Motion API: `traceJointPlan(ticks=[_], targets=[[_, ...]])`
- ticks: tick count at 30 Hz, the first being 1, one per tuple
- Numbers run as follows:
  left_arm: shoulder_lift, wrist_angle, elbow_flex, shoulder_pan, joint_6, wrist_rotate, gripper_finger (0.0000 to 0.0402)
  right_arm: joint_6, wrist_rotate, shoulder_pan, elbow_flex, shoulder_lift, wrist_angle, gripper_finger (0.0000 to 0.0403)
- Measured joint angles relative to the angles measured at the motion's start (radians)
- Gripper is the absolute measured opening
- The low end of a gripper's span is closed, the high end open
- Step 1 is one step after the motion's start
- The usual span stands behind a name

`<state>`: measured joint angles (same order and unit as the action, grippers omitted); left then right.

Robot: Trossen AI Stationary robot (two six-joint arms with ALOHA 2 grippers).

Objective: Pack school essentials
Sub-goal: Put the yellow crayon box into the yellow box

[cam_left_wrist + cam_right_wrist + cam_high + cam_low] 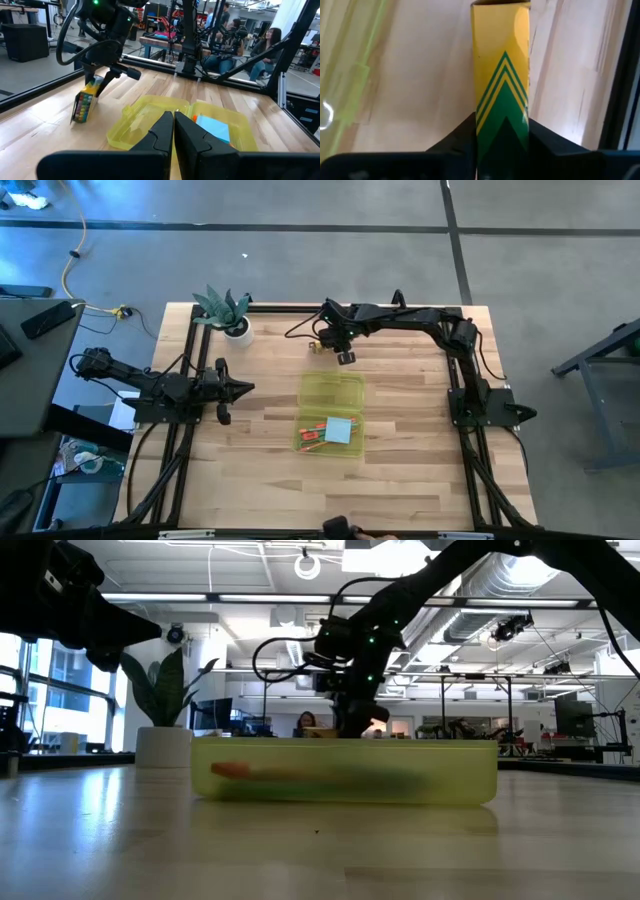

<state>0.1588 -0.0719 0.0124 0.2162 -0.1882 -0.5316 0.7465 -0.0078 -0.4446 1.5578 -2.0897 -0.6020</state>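
Observation:
The yellow-green crayon box (86,102) stands tilted on the far part of the table, beyond the open translucent case (332,412). My right gripper (335,348) reaches in from the right and is shut on the box (502,75). The teal notepad (341,430) and red-orange pens (311,436) lie in the case's near half; the notepad (214,127) also shows in the left wrist view. My left gripper (243,388) hovers shut at the table's left, pointing toward the case. Scissors and eraser cannot be made out. My right gripper pinches the crayon box between its two fingers at its upper end (98,82), across its narrow width (502,127). The fingers (112,75) come slanting down from the right. The box is tilted, its lower end (79,118) at the table; whether it rests there I cannot tell.
A small plant in a white pot (231,317) stands at the far left corner of the table. The case's empty lid half (332,390) lies open toward the far side. Bare wood lies near and right of the case. People sit in the room beyond the table.

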Motion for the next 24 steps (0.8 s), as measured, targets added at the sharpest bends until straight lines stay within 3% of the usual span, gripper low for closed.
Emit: traceJointPlan(ticks=[8, 18, 24], targets=[[0.0, 0.0, 0.0, 0.0, 0.0, 0.0, 0.0005, -0.048, -0.072, -0.006, 0.0, 0.028, -0.066, 0.0084], [0.0, 0.0, 0.0, 0.0, 0.0, -0.001, 0.0005, -0.286, -0.427, -0.034, 0.0, 0.116, -0.207, 0.0083], [0.0, 0.0, 0.0, 0.0, 0.0, 0.0, 0.0005, -0.483, -0.608, 0.023, 0.0, 0.123, -0.286, 0.0083]])
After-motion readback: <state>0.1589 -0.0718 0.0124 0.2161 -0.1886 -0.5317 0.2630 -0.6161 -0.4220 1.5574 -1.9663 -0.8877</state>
